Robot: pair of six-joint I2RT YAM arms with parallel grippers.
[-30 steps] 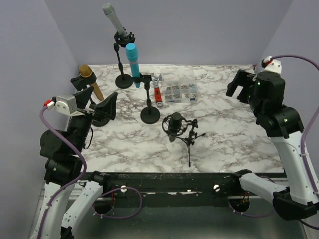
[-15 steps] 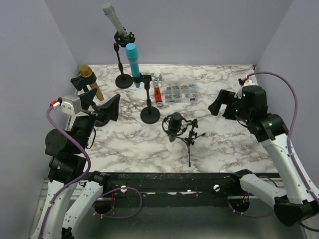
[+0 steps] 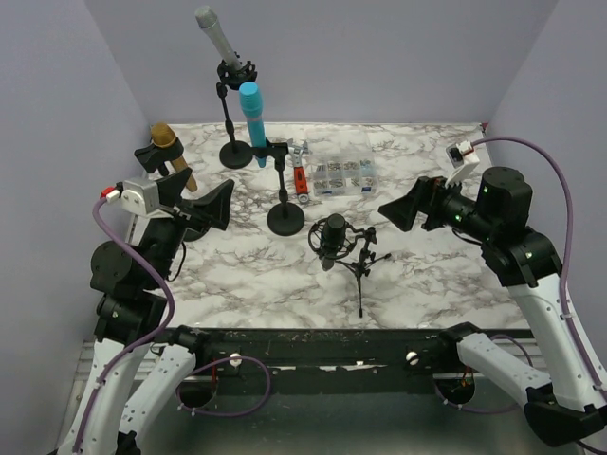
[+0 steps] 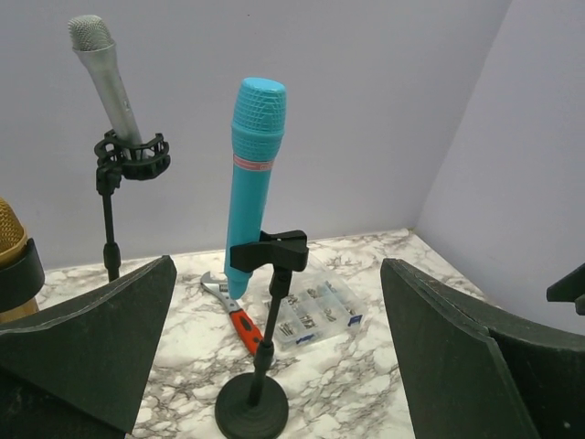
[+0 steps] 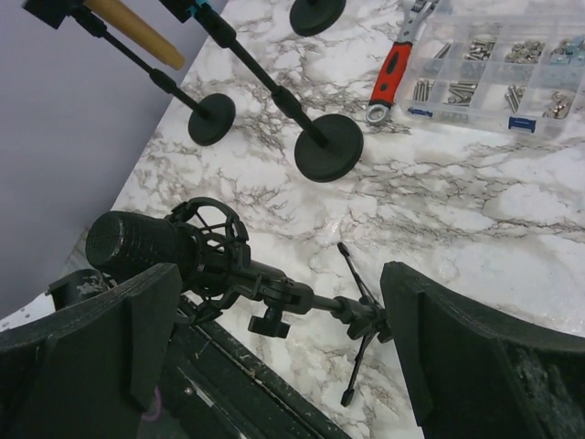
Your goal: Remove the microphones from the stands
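While both arms hang above the white marble-pattern tabletop [image 3: 455, 275], nothing is gripped.

Left gripper [image 3: 197, 197]: jaws wide apart, empty, near the table's left edge.

Far left: gold-headed microphone with tan handle [image 3: 166, 140], tilted in a black clamp stand [image 3: 152, 157], just behind the left gripper.

Next: grey handheld microphone [image 3: 216, 36], tilted in the ring holder of a tall black round-base stand [image 3: 234, 152], at the back.

Cyan handheld microphone [image 4: 253, 174]: near upright, head up, held in the clip of a short black round-base stand [image 4: 256, 402]. The left wrist view has it centred between the fingers, well apart from them.

Red-handled adjustable wrench [image 3: 300, 176] lies flat between that stand and a clear plastic compartment box [image 3: 341, 174]. The compartments hold small silver screws and similar hardware. Can't tell if the lid is shut.

Black condenser microphone in a shock mount [image 5: 137, 245] sits on a small black tripod [image 5: 361, 315], centre-front, head tipped toward the near edge.

Right gripper [image 3: 403, 204]: jaws wide apart, empty, just right of the tripod mic, not touching.
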